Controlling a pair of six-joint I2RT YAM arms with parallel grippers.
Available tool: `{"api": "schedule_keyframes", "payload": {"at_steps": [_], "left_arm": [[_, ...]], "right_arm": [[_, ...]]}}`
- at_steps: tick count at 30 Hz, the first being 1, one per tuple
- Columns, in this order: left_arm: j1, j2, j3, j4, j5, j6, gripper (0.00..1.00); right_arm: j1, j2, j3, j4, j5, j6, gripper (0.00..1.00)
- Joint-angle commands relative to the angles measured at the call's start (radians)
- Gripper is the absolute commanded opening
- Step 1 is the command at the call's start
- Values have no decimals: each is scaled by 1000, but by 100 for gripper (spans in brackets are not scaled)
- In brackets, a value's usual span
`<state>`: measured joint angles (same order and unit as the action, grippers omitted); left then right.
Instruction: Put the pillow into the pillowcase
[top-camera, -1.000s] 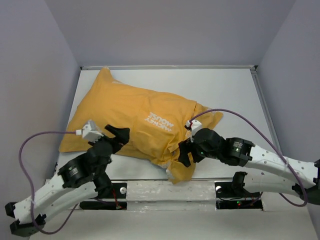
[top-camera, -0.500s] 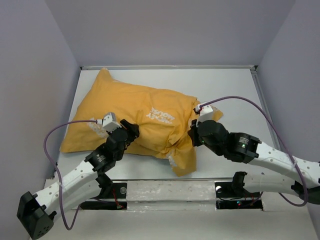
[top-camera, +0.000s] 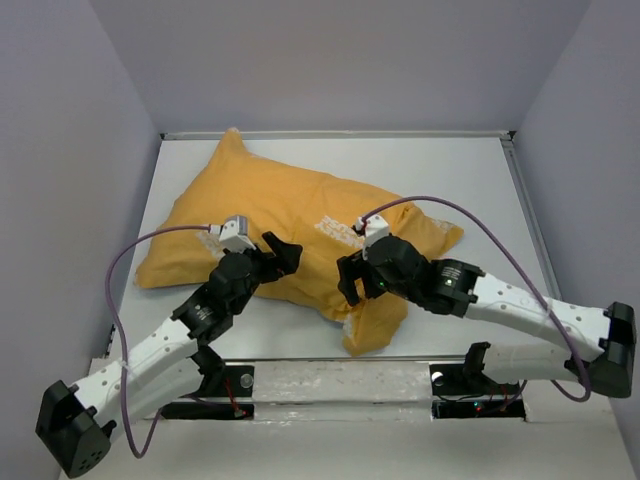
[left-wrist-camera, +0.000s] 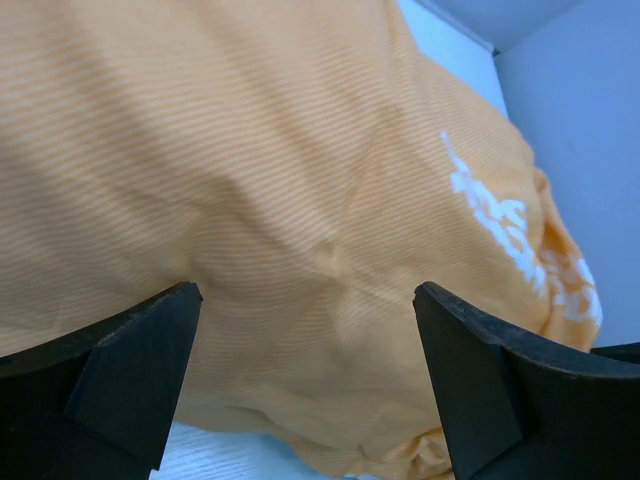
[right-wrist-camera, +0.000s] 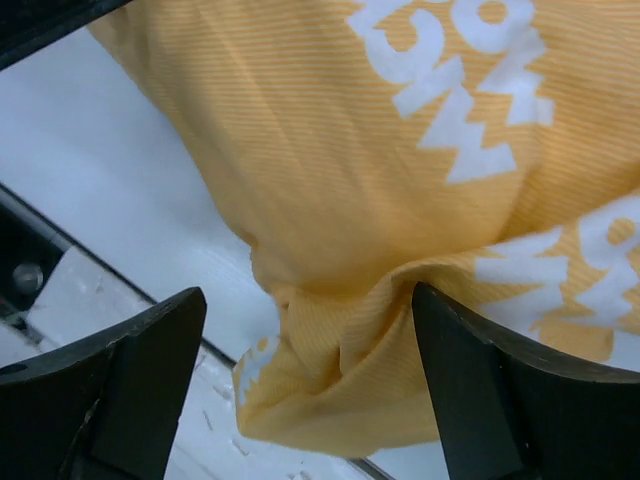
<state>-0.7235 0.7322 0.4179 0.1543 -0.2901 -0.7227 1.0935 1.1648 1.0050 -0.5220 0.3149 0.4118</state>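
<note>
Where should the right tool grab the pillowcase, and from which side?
Pinch the loose bunched flap at the near edge of the pillowcase, coming down from above with the right tool. That cloth is thin and folded, unlike the plump filled part.

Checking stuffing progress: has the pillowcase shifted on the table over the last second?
Yes. The pillowcase has slid right, away from the left edge of the table.

White arms (top-camera: 150, 355), black wrists (top-camera: 232, 283), looping purple cables (top-camera: 425, 198).
</note>
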Motion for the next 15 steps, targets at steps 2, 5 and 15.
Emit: {"api": "schedule_keyframes", "payload": {"at_steps": [2,5,15], "left_arm": [[2,-192,163,-327,-73,13,99],[21,-261,212,-568,-188,-79,99],[38,-382,181,-800,-391,-371,99]], "right_arm": [[-6,-212,107,-150,-161,16,91],[64,-188,49,-203,-185,73,92],[123,-229,-250,-304,125,394,98]]}}
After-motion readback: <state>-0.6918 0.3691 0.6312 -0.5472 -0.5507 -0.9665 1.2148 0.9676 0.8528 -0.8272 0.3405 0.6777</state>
